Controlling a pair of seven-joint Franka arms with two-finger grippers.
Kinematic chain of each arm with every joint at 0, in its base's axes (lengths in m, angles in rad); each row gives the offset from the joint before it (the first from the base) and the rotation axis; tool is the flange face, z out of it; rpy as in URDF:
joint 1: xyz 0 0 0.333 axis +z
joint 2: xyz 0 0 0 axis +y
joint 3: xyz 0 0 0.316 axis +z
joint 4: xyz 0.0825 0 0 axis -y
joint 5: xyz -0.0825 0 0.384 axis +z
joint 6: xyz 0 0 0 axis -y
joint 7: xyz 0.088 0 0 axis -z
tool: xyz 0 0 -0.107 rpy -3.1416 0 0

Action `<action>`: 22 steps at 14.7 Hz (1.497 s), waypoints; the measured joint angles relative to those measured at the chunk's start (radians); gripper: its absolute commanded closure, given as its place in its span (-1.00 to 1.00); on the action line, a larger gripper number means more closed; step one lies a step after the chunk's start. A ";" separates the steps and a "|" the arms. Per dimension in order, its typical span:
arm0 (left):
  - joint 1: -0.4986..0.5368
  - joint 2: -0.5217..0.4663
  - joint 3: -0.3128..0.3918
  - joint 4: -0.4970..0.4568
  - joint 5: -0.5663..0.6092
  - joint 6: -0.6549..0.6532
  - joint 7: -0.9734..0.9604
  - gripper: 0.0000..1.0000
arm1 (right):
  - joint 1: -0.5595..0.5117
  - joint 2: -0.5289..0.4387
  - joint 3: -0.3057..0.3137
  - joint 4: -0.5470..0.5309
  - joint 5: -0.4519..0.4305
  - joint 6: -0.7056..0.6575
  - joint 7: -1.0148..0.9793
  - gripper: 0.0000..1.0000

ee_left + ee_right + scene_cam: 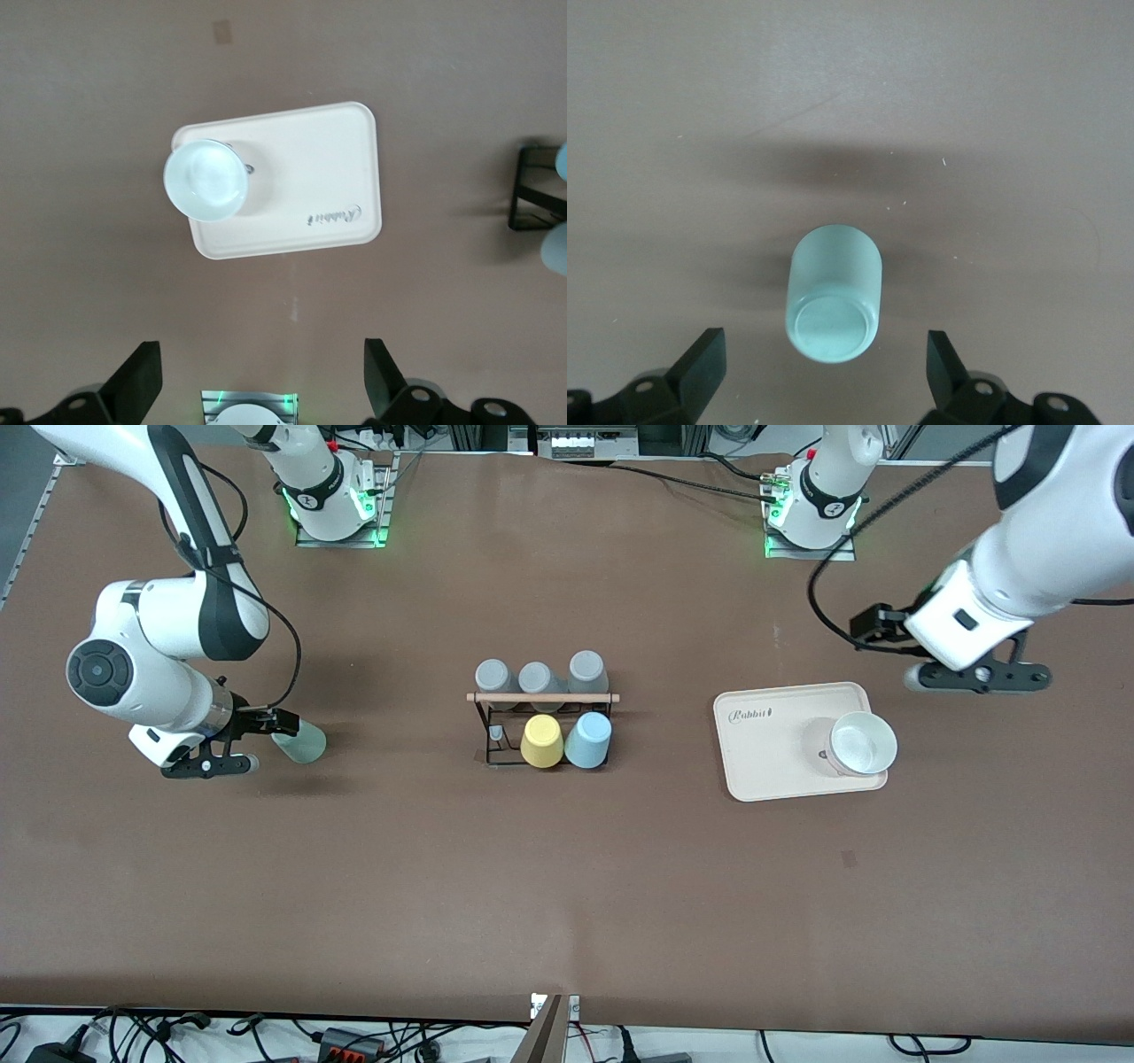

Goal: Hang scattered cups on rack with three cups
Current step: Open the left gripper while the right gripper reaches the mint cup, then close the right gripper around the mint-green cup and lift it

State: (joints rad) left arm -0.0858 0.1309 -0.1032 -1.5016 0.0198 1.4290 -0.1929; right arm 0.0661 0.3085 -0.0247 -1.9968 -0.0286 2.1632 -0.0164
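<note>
Right gripper (pixel 232 746) hovers low, jaws wide and empty, just beside the mint cup (pixel 301 742) standing upside down near the table's right-arm end. It looks lined up for a grab. The rack (pixel 542 717) stands mid-table with open room between. Left gripper (pixel 979 676) waits, jaws wide, beside the tray (pixel 762 753).

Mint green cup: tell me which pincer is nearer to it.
Right. The right pincer is open right beside the mint green cup, which stands upside down on the table. The left pincer is open above the table by the beige tray, at the left arm's end.
</note>
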 measured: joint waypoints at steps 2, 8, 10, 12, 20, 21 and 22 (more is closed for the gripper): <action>0.020 0.020 0.002 0.020 0.003 -0.005 -0.001 -1.00 | -0.002 0.026 -0.001 -0.002 0.000 0.017 0.000 -1.00; 0.053 0.033 0.000 0.040 0.003 -0.021 -0.002 -1.00 | 0.000 0.087 -0.001 -0.002 0.000 0.055 0.010 -1.00; 0.052 0.031 -0.006 0.054 0.003 -0.016 -0.003 -1.00 | 0.001 0.108 0.000 -0.002 0.000 0.070 0.012 -1.00; 0.052 0.026 -0.009 0.059 0.001 -0.016 -0.003 -1.00 | 0.002 0.121 0.000 -0.002 0.000 0.073 0.012 -1.00; 0.106 0.018 -0.009 0.035 -0.087 0.017 -0.002 -1.00 | 0.003 0.125 0.001 -0.002 0.000 0.064 0.012 -1.00; 0.105 0.017 -0.011 0.035 -0.087 0.017 -0.002 -1.00 | 0.003 0.126 0.001 -0.002 0.000 0.059 0.012 -1.00; 0.105 0.016 -0.014 0.035 -0.087 0.017 -0.002 -1.00 | 0.003 0.127 0.001 -0.002 0.000 0.057 0.012 -1.00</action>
State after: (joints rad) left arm 0.0193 0.1468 -0.1169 -1.4665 -0.0669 1.4463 -0.1953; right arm 0.0690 0.4351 -0.0233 -1.9992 -0.0285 2.2199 -0.0040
